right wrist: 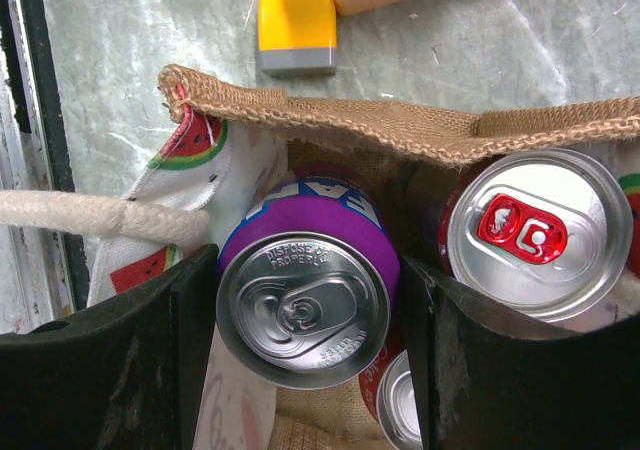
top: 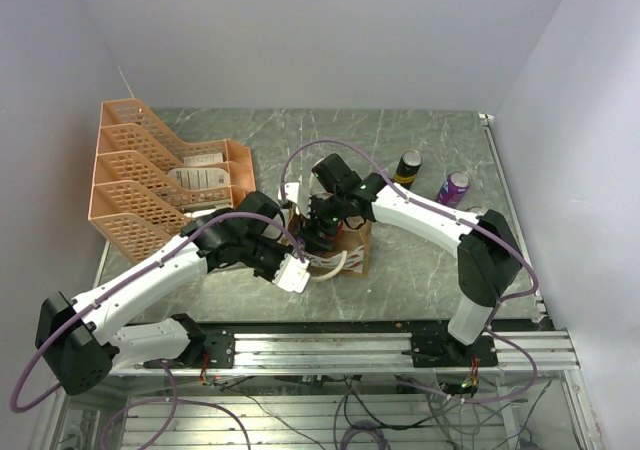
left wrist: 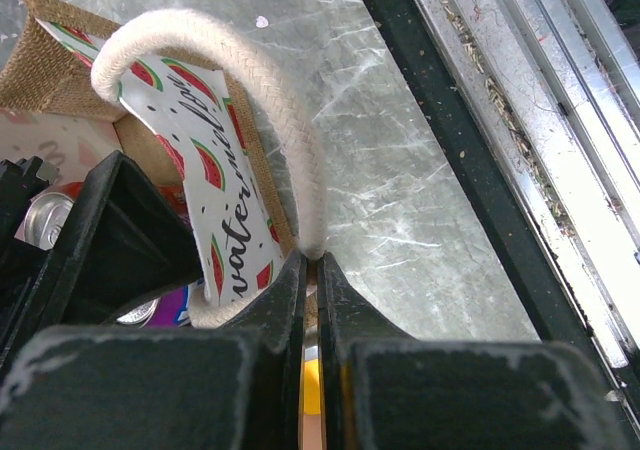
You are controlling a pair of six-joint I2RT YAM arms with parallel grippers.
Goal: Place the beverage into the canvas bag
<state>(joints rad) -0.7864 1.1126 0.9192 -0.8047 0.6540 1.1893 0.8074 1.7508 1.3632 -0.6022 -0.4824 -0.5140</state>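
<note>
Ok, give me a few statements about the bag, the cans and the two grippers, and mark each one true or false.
1. The left gripper is clamped on the bag's rope handle. True.
2. The right gripper grips a purple can. True.
3. The bag holds no other can. False: a can with a red tab sits inside it.
4. No cans stand on the table. False: a black can and a second purple can stand there.
</note>
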